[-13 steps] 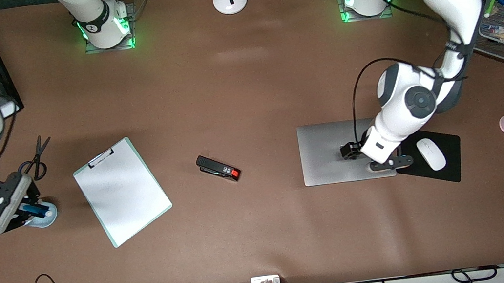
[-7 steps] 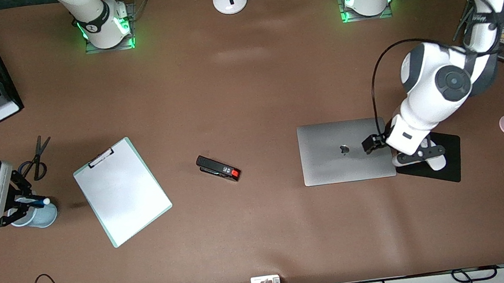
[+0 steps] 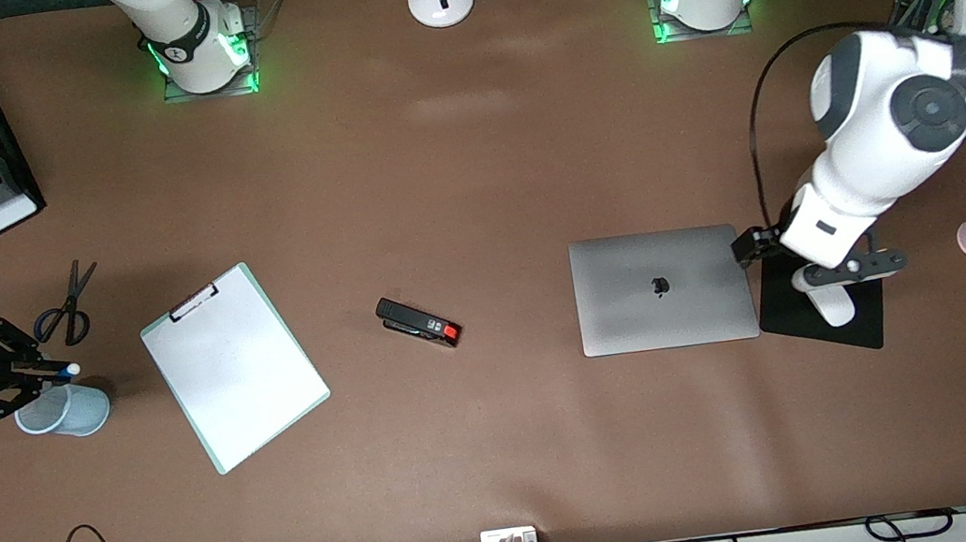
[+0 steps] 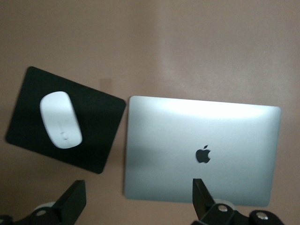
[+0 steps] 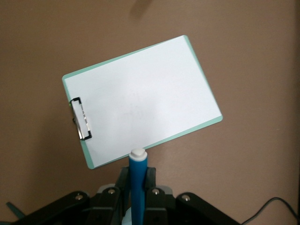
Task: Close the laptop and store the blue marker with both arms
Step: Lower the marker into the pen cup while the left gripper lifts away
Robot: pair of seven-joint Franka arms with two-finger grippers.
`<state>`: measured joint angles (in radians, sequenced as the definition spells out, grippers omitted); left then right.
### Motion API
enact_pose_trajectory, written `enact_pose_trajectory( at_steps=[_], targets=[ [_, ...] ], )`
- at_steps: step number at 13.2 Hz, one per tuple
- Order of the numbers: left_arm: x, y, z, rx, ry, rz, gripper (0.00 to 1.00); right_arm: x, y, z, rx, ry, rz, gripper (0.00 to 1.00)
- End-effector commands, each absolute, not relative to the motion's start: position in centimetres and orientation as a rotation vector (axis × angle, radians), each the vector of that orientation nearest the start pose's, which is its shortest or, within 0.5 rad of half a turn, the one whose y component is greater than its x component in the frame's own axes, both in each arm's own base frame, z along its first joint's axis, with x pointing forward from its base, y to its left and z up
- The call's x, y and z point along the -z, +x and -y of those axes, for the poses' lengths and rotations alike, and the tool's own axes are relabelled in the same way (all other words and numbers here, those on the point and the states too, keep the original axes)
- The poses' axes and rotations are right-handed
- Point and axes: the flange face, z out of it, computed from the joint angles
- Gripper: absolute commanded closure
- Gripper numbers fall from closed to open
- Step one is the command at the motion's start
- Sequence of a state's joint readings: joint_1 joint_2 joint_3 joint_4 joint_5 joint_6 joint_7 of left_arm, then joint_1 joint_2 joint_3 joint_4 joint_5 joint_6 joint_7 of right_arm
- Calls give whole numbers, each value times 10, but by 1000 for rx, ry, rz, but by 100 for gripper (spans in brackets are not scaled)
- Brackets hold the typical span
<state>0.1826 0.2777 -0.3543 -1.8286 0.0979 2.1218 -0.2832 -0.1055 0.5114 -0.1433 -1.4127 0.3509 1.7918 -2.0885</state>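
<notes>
Surveying the counter [image 3: 469,169], we see the laptop [image 3: 663,288] lying closed, the left gripper [image 4: 136,199] over it with fingers spread, the right gripper [image 5: 136,192] clamping the marker [image 5: 138,183] above a cup [image 3: 68,411].

L end effector [image 4: 136,206] fingers wide apart; R end effector [image 5: 136,187] clamped.

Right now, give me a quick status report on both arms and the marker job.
Right gripper shut on blue marker, over the light-blue cup. Left gripper open, over the mouse pad edge. Laptop closed. Nothing blocking the cup.
</notes>
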Motion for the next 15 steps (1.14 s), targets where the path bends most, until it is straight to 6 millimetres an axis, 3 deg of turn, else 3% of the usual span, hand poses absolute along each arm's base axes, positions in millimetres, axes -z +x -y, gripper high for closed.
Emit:
enact_pose_trajectory(
  at_steps=[1,7,9,12,15],
  targets=[
    [-423,610,77,60,-3119,66,0,-386,676,141,-377,2124,-2650,100],
    [-480,607,66,36,-3095,42,0,-365,665,170,-498,1979,-2828,100],
    [-497,606,67,8,-3090,45,0,-366,670,174,-516,1876,-2920,100],
    [-529,603,68,-6,-3084,52,0,-356,670,197,-575,1871,-2965,100],
    [-547,597,70,-38,-3077,51,0,-343,666,211,-656,1854,-2983,100]
  ],
)
